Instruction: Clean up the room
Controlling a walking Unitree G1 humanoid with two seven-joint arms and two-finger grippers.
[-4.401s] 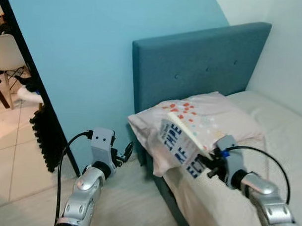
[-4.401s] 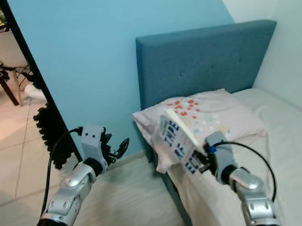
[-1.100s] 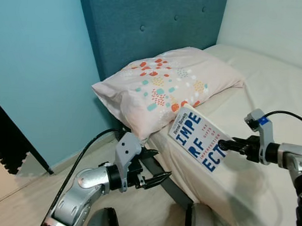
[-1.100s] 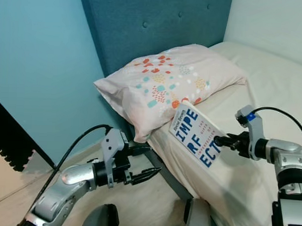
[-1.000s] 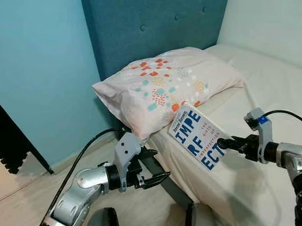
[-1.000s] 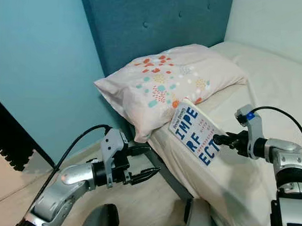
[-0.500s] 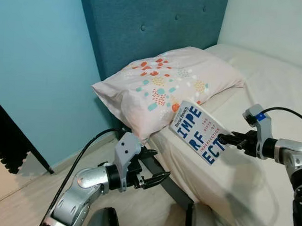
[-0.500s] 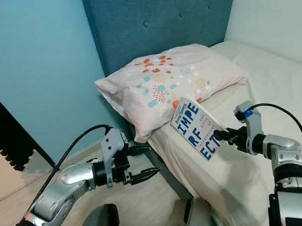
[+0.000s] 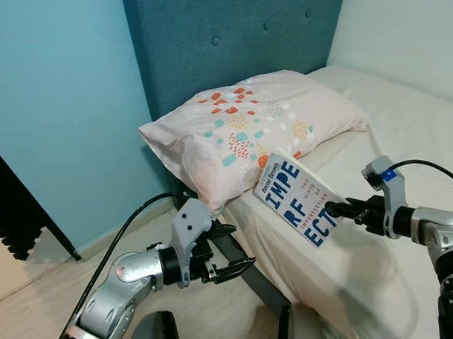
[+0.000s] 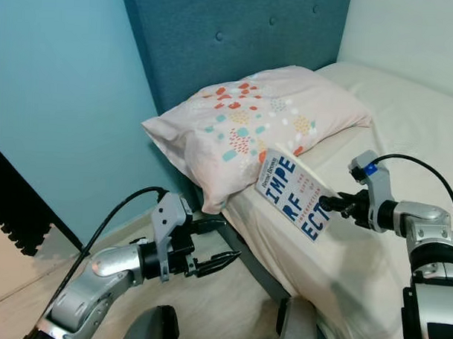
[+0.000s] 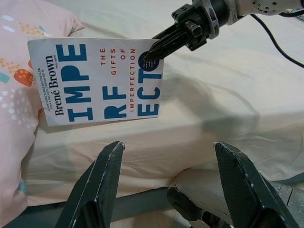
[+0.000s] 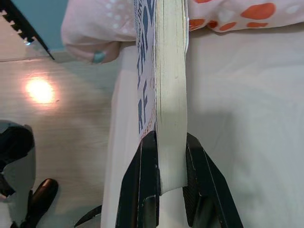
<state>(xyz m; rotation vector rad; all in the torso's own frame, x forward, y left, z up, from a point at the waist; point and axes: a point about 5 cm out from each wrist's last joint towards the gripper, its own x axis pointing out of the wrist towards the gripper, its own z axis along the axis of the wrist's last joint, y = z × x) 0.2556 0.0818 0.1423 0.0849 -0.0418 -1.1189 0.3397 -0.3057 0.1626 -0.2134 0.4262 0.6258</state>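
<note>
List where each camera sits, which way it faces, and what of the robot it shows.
Left and right eye views: on the head, looking down at the bed and pillow; both silver arms show.
Left wrist view: on the left arm, looking along the open left gripper at the book and the right gripper.
Right wrist view: along the right gripper's fingers clamping the book's page edge.
All share the book.

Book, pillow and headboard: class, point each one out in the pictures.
book (image 9: 298,202), left eye view, on its front cover.
pillow (image 9: 242,136), left eye view, on its patterned top.
headboard (image 10: 238,43), right eye view, on its padded face.
</note>
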